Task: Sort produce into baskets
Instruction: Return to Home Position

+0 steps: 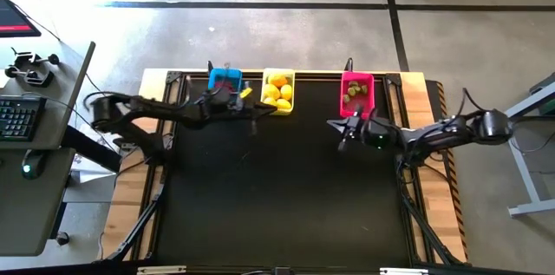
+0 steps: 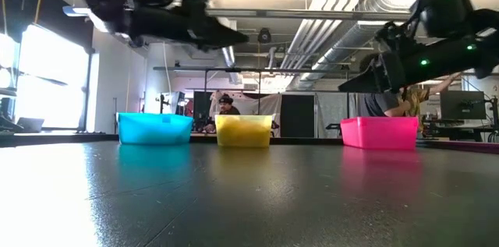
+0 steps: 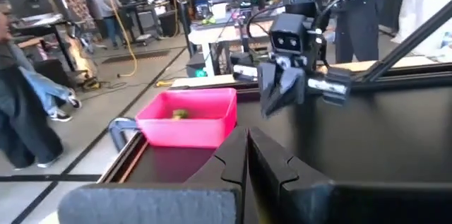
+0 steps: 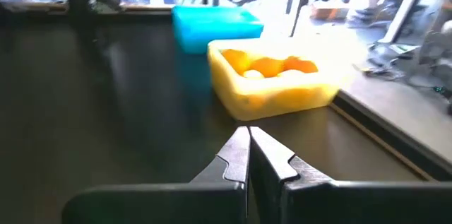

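Observation:
Three baskets stand in a row along the table's far edge. The blue basket (image 1: 225, 76) is partly covered by my left arm. The yellow basket (image 1: 278, 90) holds several yellow lemon-shaped fruits (image 4: 272, 66). The pink basket (image 1: 356, 93) holds olive-green bits (image 3: 179, 114). Some red bits show in the blue basket. My left gripper (image 1: 263, 111) is shut and empty, raised above the table near the yellow basket and pointing toward the table's right. My right gripper (image 1: 336, 127) is shut and empty, raised near the pink basket and pointing toward the table's left.
The black table top (image 1: 286, 197) has wooden edges on the left and right. A desk with a keyboard (image 1: 19, 117) stands off the table's left. People stand in the room beyond the far edge (image 2: 227, 107).

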Controlling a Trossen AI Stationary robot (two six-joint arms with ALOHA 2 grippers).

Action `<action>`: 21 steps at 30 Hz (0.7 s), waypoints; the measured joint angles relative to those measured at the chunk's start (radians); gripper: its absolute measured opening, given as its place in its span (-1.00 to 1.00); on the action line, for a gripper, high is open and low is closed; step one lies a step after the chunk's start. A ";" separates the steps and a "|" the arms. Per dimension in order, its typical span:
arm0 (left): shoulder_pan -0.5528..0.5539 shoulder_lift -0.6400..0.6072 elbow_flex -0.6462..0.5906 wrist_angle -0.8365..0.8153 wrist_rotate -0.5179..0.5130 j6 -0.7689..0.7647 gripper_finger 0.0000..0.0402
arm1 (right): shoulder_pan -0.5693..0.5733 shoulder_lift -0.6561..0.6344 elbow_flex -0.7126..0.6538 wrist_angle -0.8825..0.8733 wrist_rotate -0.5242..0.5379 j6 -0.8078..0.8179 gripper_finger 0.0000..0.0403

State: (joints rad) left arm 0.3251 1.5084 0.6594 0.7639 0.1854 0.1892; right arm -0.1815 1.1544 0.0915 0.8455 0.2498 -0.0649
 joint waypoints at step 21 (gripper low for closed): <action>0.102 -0.369 -0.442 0.130 -0.056 -0.066 -1.00 | 0.018 -0.491 -0.082 -0.281 0.041 -0.051 -1.00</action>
State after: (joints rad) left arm 0.4276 1.1396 0.2175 0.8944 0.1290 0.1234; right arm -0.1638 0.6638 0.0097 0.5643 0.2904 -0.1161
